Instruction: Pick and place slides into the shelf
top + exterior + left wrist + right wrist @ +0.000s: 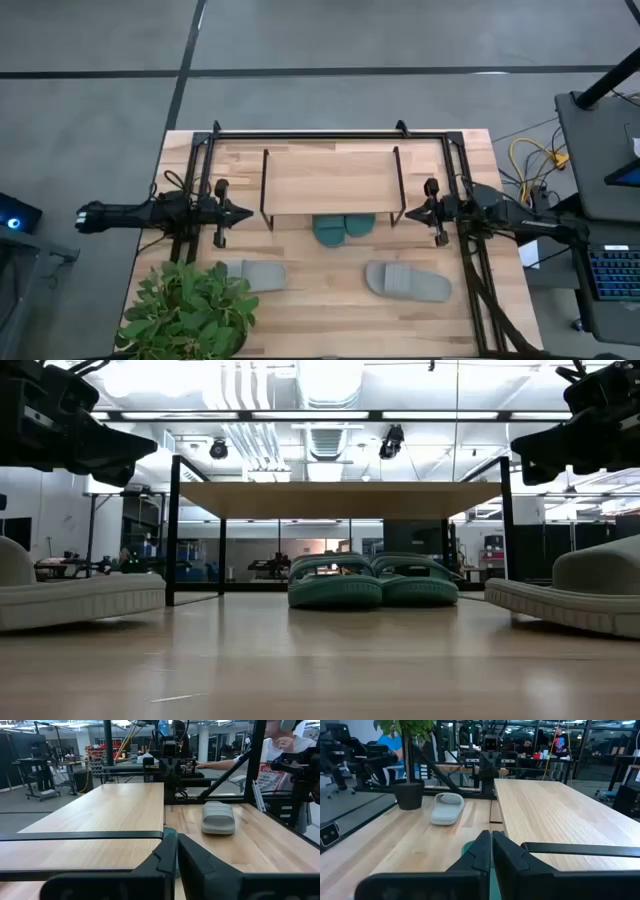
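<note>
The shelf point(330, 180) stands mid-table on thin black wire legs, its light board raised. Two teal slides point(343, 229) lie side by side on the table under its near edge, also seen in the low view point(370, 582). One pale grey slide point(260, 275) lies near the plant, the other point(408, 282) toward the table's right near side. My left gripper point(246, 212) hovers shut at the shelf's left end; my right gripper point(408, 213) hovers shut at its right end. Both touch nothing.
A potted plant point(190, 308) sits at the table's near left corner. Black frame rails point(330, 133) run along the far edge and both sides. A person point(280, 755) stands beyond the table's right side. Bare wood lies between the two grey slides.
</note>
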You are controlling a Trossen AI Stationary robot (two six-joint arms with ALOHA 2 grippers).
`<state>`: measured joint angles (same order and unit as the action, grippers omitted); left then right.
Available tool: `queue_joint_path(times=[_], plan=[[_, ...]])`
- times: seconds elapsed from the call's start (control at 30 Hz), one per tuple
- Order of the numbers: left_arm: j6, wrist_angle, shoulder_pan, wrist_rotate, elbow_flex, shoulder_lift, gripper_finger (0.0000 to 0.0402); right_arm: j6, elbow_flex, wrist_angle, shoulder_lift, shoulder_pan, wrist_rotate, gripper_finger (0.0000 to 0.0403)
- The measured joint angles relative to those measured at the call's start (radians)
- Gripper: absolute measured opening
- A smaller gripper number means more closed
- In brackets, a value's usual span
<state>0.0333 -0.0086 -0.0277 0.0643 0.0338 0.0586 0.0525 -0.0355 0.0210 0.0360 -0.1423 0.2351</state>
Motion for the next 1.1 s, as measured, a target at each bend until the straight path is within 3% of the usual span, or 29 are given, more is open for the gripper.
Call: queue_joint_path(times=[1.1], plan=[[0.000, 0.000, 0.000, 0.000, 0.000, 0.000, 0.0001, 0.000, 0.000, 0.000, 0.000, 0.000, 0.000, 0.0009]])
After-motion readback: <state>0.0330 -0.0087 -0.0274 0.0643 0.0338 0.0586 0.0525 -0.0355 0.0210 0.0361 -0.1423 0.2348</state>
